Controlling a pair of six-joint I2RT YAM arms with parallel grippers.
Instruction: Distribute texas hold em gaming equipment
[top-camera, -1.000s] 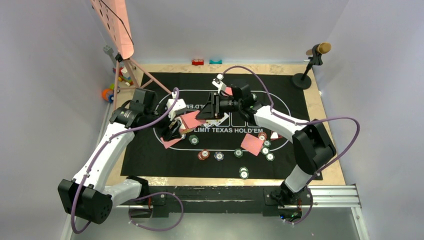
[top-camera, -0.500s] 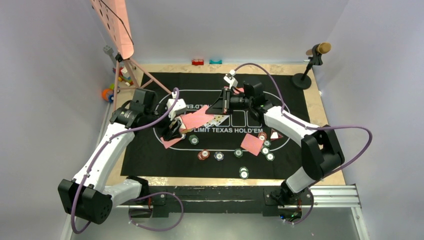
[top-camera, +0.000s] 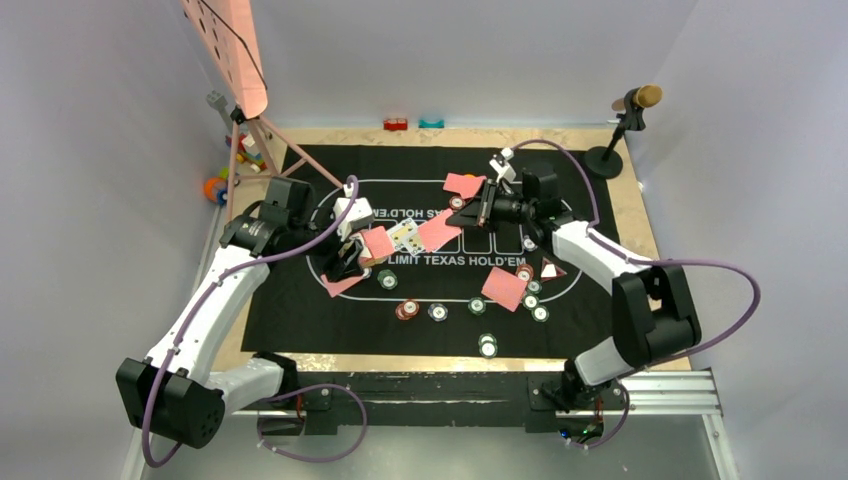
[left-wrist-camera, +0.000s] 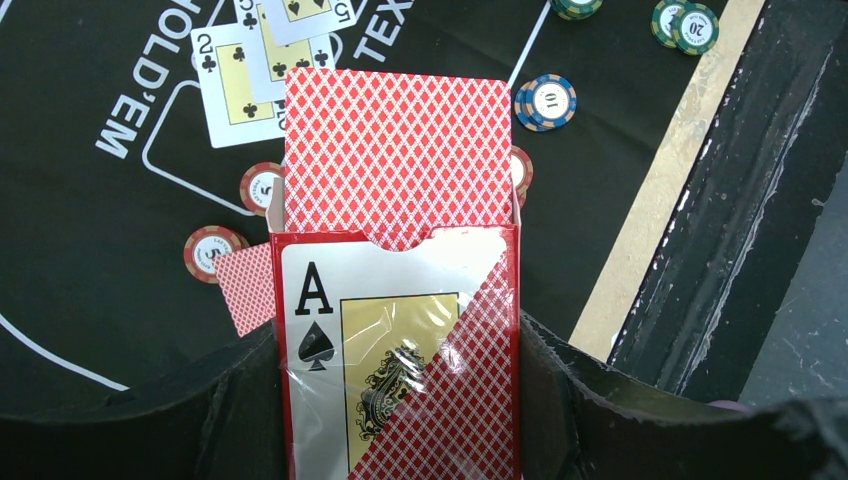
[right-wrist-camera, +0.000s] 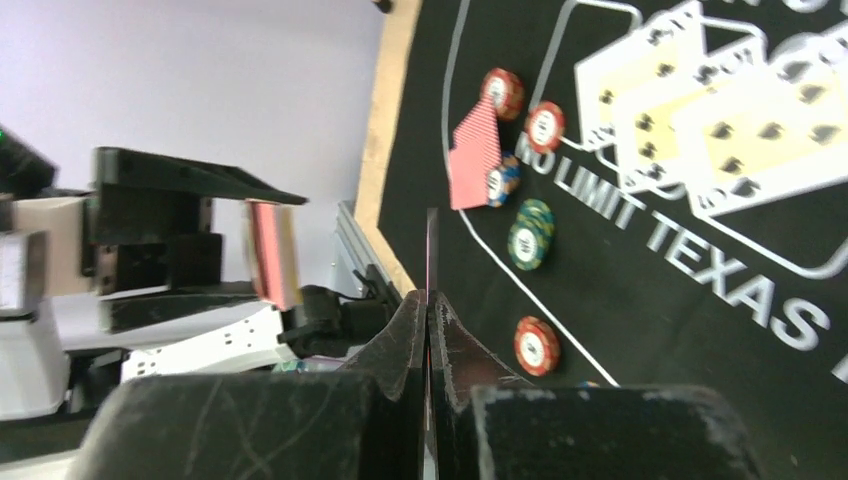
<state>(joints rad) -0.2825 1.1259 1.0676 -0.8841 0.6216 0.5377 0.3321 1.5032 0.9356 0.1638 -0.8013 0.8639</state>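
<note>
In the middle of the black Texas Hold'em mat (top-camera: 300, 320), just right of the face-up cards (top-camera: 405, 235), a red-backed playing card (top-camera: 438, 232) is hanging from the right claw (right-wrist-camera: 430, 305). Its jaws are pressing shut on the card's right end, and the wrist view is showing the card edge-on between them. Whether the free corner is touching the mat I cannot tell. Further left, the left claw (left-wrist-camera: 400, 420) is clamping the card box (left-wrist-camera: 400, 330), ace of spades on its front, with the deck (left-wrist-camera: 398, 150) poking out of its open top.

The step appears to be dealing this single card to its place. To do it well, the right claw should be holding its pinch firm until the card is lying flat on a bare printed box. It should be lowering the card level, not edge-first, and steering wide of the face-up cards and the chips (top-camera: 437, 311) scattered along the near side of the oval, which would likely be sliding at a nudge. The left claw should be holding the box steady.

The mat is covering most of a wood-coloured counter (top-camera: 350, 136), and other red-backed cards (top-camera: 503, 288) are lying on it. Pale walls are closing in the space. A microphone (top-camera: 637, 98) is standing at the far right corner and a pink pegboard (top-camera: 225, 50) is leaning over toy blocks (top-camera: 222, 180) at the far left. A metal rail (top-camera: 665, 385) is running along the near edge.
</note>
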